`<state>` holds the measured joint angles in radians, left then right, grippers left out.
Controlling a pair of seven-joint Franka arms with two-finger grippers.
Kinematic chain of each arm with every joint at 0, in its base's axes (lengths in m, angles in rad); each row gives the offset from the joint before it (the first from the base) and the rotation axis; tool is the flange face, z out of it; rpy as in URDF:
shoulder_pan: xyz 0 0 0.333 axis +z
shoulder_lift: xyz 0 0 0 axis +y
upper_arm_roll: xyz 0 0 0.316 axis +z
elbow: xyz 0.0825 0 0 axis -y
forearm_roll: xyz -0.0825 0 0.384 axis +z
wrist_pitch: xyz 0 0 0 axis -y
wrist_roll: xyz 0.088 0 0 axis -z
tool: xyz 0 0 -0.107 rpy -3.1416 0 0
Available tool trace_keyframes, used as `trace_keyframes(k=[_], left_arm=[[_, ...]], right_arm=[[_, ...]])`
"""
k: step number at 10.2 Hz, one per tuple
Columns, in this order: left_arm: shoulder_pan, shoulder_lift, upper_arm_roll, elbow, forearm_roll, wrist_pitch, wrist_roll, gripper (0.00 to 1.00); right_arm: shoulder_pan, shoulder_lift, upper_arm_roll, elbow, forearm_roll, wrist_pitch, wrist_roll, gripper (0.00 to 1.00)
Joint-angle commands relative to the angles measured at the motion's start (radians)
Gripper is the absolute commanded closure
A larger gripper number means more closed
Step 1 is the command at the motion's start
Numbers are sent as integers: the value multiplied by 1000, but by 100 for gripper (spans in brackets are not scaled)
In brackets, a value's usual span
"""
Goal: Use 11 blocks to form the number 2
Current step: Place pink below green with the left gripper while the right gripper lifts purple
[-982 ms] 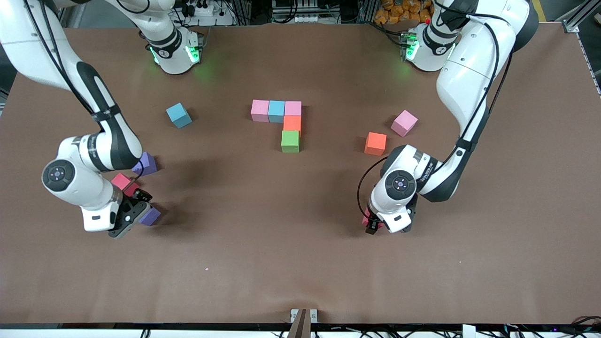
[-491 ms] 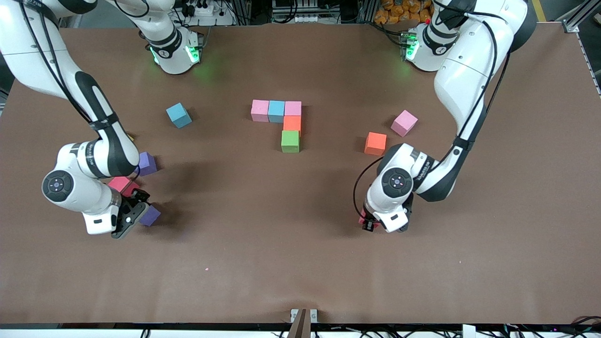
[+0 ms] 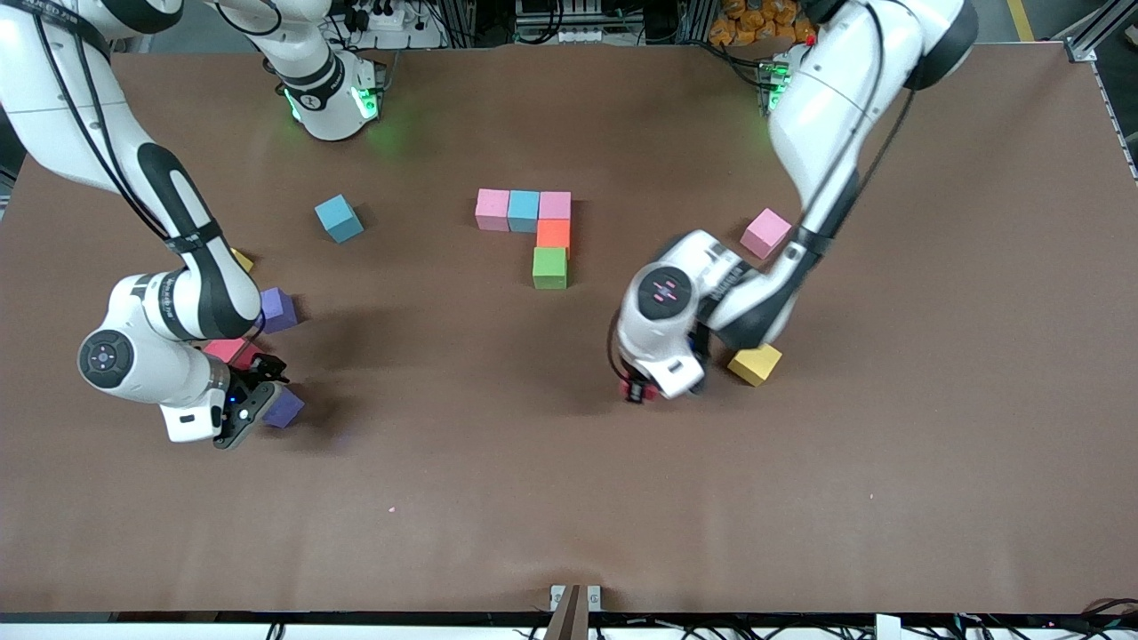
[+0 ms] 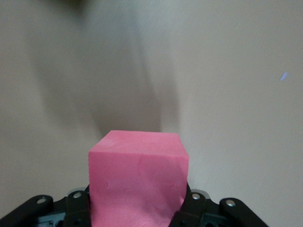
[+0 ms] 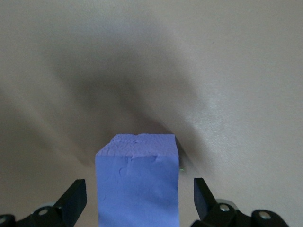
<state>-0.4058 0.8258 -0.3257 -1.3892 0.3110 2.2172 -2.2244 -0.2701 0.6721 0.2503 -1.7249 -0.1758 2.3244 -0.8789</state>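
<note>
1. Your started digit of matte foam cubes sits mid-table: three in a row, orange and green below.
2. Foam is light and squashy; grip opposite flat faces, gently.
3. Your left gripper is clamped on a pink foam cube.
4. Your right gripper stands wide around a purple foam cube, fingers not touching.
</note>
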Motion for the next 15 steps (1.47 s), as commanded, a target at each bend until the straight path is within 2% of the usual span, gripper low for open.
trace_keyframes(k=[1,4,5,9,12,15], left_arm=[[-97,-19,14,13,-20,-65,-145,76],[-226,-20,11,41,-23,-100,-329,76],[-272,-20,13,42,-24,-102,-392,76],[-399,-20,19,76,-26,-102,-561,76],[-415,-11,19,93,-26,-91,-604,76],[-415,6,19,93,-32,-65,-607,76]], right_arm=[[-6,37,4,18,16,36,-25,11],[17,15,-6,-1,15,38,-28,52],[20,-3,-6,-2,15,32,-32,62],[94,-187,-6,-68,10,-20,-18,64],[126,-261,-6,-165,-2,31,-23,64],[126,-287,4,-223,-2,61,-22,64]])
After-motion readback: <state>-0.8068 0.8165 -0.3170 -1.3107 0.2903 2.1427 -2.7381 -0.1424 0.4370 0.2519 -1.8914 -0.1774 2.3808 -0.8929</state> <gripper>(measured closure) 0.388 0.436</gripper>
